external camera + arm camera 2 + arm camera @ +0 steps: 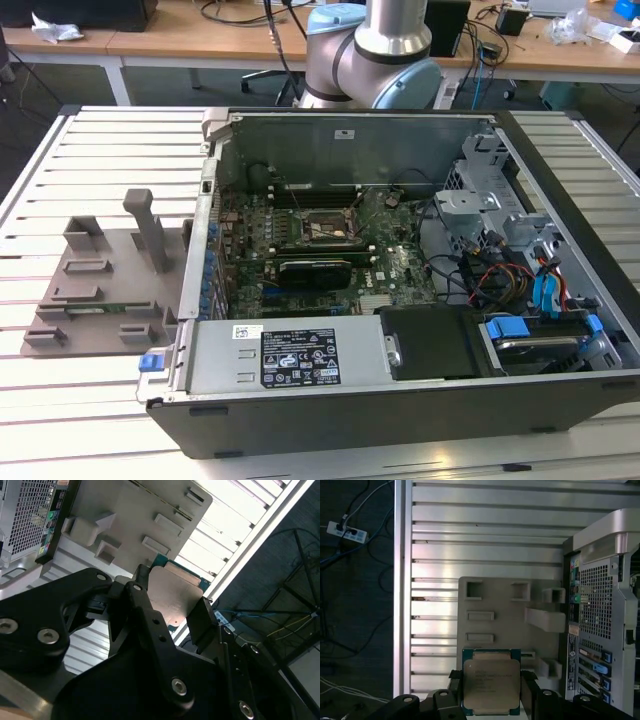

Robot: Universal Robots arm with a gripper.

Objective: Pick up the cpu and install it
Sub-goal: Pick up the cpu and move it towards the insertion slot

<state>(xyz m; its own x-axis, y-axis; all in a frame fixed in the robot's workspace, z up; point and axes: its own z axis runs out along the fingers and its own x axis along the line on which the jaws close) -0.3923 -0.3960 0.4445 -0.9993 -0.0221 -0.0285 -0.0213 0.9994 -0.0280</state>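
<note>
In both wrist views the cpu [491,685] [176,591], a flat square chip with a silvery-grey top and green rim, sits between the black fingers [454,680] of my gripper [491,692] [172,605]. The gripper is shut on its two opposite edges. The chip hangs well above the slatted table, over the near end of the grey tray [505,605] [130,510]. In the exterior view the open computer case [400,400] lies on the table, with the motherboard's bare socket [322,232] in its middle.
The grey tray with upright pegs [100,290] lies at the exterior view's left of the case. The case's rear panel [600,605] stands beside the tray. The arm's base [370,55] rises behind the case. Cables and drive bays [530,290] fill the case's right end.
</note>
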